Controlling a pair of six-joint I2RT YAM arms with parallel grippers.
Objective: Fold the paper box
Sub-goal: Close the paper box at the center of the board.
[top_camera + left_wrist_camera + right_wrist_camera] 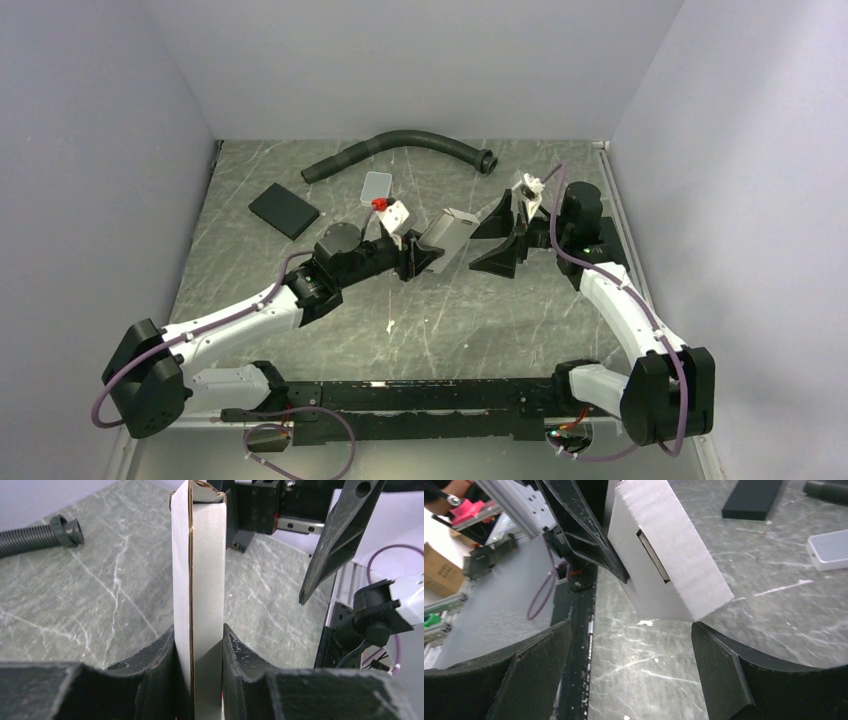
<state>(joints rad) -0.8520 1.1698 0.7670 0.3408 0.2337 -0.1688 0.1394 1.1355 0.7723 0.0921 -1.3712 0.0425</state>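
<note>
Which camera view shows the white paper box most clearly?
The right wrist view: the paper box is large there, with two faces and a slot visible. The left wrist view shows only its narrow edge inside the left gripper. The top external view shows it small.

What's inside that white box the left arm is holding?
Nothing shows. The paper box looks closed; the right wrist view shows only a narrow dark slot along a tucked flap. Its walls and the left hand hide the rest.
</note>
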